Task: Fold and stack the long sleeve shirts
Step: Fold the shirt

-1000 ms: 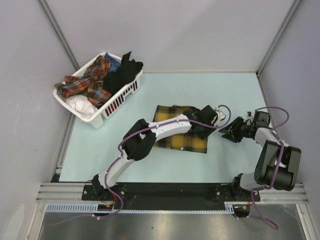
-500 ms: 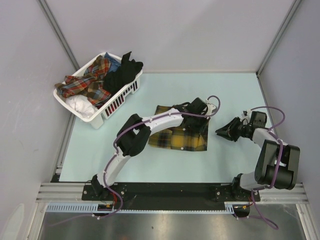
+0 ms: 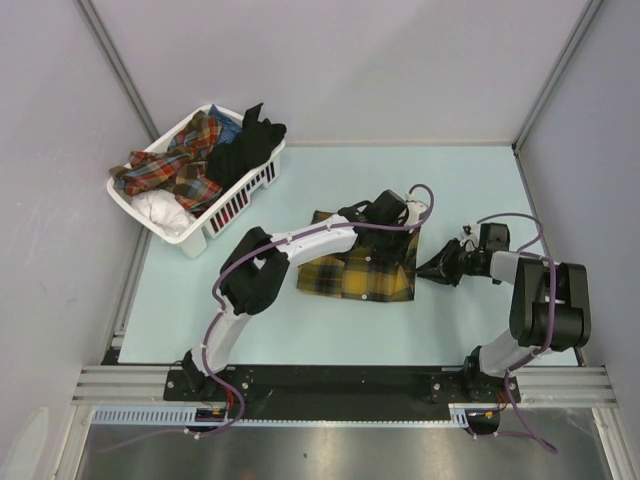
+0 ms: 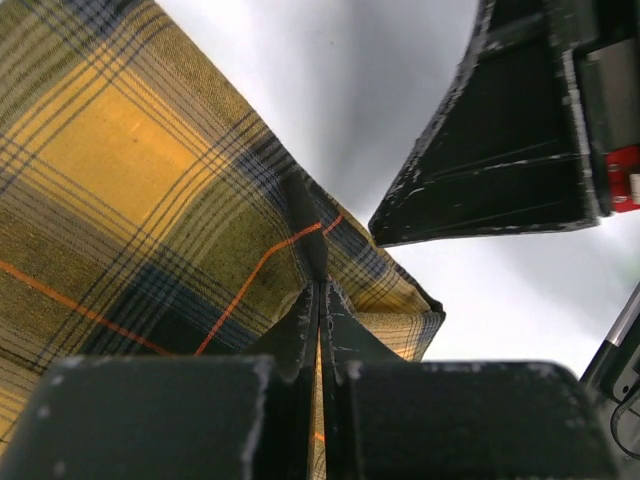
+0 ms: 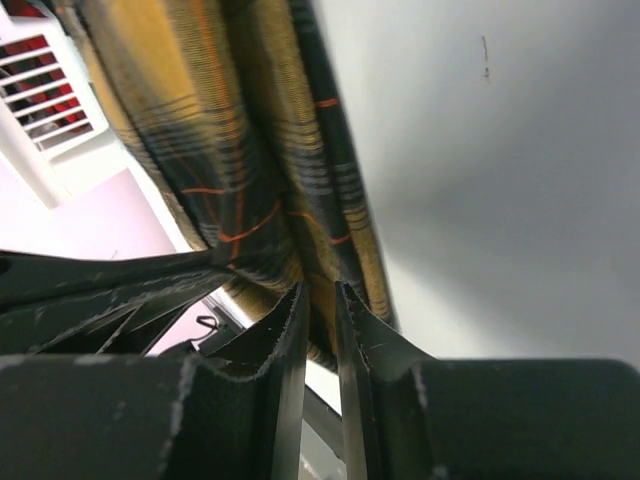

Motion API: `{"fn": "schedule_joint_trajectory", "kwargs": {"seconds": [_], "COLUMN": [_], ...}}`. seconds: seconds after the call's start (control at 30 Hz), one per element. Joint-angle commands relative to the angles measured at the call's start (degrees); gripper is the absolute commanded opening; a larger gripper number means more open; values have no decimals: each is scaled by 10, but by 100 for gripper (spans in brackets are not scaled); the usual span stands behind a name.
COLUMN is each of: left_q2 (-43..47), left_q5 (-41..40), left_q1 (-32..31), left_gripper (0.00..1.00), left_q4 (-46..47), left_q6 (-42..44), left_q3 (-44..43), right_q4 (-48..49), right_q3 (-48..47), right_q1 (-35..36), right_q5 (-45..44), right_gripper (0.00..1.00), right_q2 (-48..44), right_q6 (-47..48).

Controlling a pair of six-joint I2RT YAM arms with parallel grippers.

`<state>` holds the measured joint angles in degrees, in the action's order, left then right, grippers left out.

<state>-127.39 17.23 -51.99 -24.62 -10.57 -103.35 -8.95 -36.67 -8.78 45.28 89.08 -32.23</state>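
Left gripper (image 4: 320, 290) pinches plaid shirt (image 4: 130, 180) (right gripper (image 5: 320, 292) seemingly).

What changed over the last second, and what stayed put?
Left gripper rose a little over the mustard-yellow and black plaid shirt, shutting on its edge. Right gripper moved left to that edge and pinched it. The white slatted plastic basket of clothes stayed put.

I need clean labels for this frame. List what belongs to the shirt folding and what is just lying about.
Job:
- yellow plaid shirt
- left gripper, pinching a fold of it
- right gripper, on its edge

Lying about:
- white basket
- red plaid garment, black garment, white cloth, all in it, untouched
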Motion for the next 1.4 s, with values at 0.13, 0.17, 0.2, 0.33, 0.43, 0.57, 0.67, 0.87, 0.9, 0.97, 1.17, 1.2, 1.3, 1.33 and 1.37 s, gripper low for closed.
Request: {"fn": "schedule_joint_trajectory", "kwargs": {"seconds": [0.13, 0.17, 0.2, 0.33, 0.43, 0.57, 0.67, 0.87, 0.9, 0.97, 1.17, 1.2, 1.3, 1.33, 1.37], "left_q2": [43, 43, 44, 45, 45, 43, 43, 54, 54, 54, 62, 65, 113, 129, 170], "left_q5": [5, 3, 3, 1, 3, 4, 8, 10, 10, 8, 11, 10, 15, 13, 28], "left_q1": [0, 0, 0, 0, 0, 2, 7, 11, 11, 10, 14, 17, 40, 49, 71], "left_gripper": [0, 0, 0, 0, 0, 0, 0, 0, 0, 0, 8, 13, 30, 36, 38], "left_q4": [24, 25, 25, 28, 29, 32, 34, 41, 43, 43, 47, 45, 34, 29, 25], "left_q6": [-7, -6, -6, -6, -6, -8, -16, -16, -16, -14, -16, -16, 8, 19, 28], "left_q3": [13, 15, 15, 19, 22, 23, 25, 45, 46, 49, 63, 66, 93, 104, 137], "right_q4": [34, 35, 34, 39, 34, 30, -5, -26, -19, 0, -12, -29, -64, -71, -77], "right_q3": [-31, -33, -33, -32, -38, -45, -53, -42, -42, -52, -64, -68, -80, -83, -85], "right_q1": [17, 21, 23, 31, 32, 39, 33, 33, 43, 53, 47, 45, 35, 35, 36], "right_q5": [1, 2, 1, -4, -4, 3, -19, -34, -30, -24, -13, -16, -17, -19, -21], "right_gripper": [21, 21, 21, 22, 24, 24, 28, 34, 34, 33, 5, 0, 0, 0, 0], "right_q2": [61, 64, 65, 73, 80, 84, 81, 62, 62, 71, 94, 89, 76, 73, 71], "right_q6": [-1, -1, -1, -3, 0, -1, 15, 32, 30, 18, 35, 40, 59, 66, 74]}}
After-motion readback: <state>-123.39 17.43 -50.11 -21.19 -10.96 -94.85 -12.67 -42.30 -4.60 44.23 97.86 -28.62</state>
